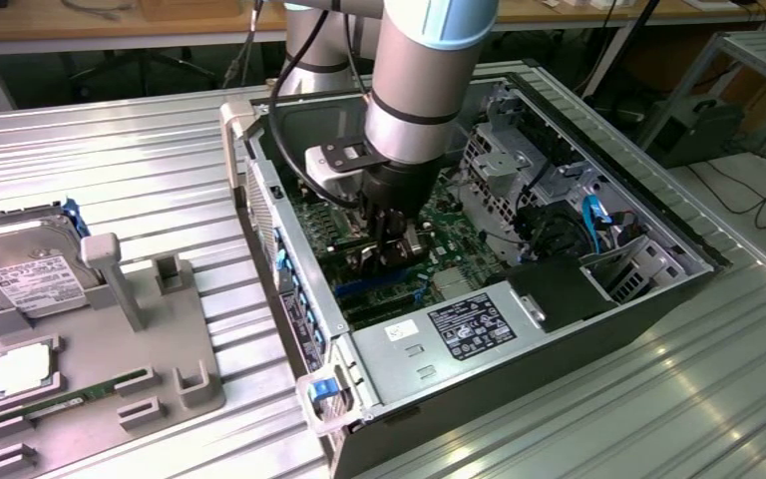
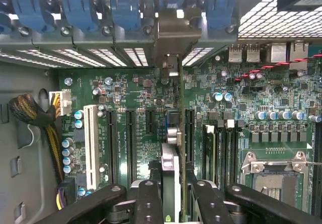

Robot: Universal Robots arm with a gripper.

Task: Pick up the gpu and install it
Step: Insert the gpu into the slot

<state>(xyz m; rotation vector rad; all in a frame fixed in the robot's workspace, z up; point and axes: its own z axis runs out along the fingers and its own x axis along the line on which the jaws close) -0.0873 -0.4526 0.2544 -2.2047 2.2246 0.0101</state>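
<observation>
**GPU held edge-on over the motherboard inside the open case**

Exterior view. The arm [image 1: 417, 90] reaches down from the far side into an open computer case [image 1: 649, 215] lying on a ribbed metal table [image 1: 104, 150]. The gripper [image 1: 397, 249] sits low inside the case, just above the green motherboard [image 1: 356, 235], near the case's left wall. The gpu cannot be made out here; it is hidden among the fingers and the board. The power supply [image 1: 457, 334], with a dark label, fills the case's near corner. Blue cables [image 1: 596, 220] run along the case's right side. To the exterior view's left, well apart from the case, a grey fixture tray [image 1: 117, 339] carries a hard drive [image 1: 31, 279] with a white label at its far end and a memory stick [image 1: 84, 394] nearer the camera.

Wrist view. The gripper [image 2: 171, 196] has its jaws closed on the gpu [image 2: 173, 148], which is seen edge-on, standing upright between the two black fingers [image 2: 148, 201]. The card's silvery bracket [image 2: 177, 30] reaches the case's rear wall, between the blue slot clips [image 2: 80, 10]. The card lies in line with the dark expansion slots [image 2: 130, 143], between them and the next slot beside the memory sockets; whether its edge is seated cannot be told. A white slot [image 2: 90, 146] stands beside a braided cable bundle [image 2: 30, 113]. The CPU socket [image 2: 274, 171] is on the card's other side.
</observation>
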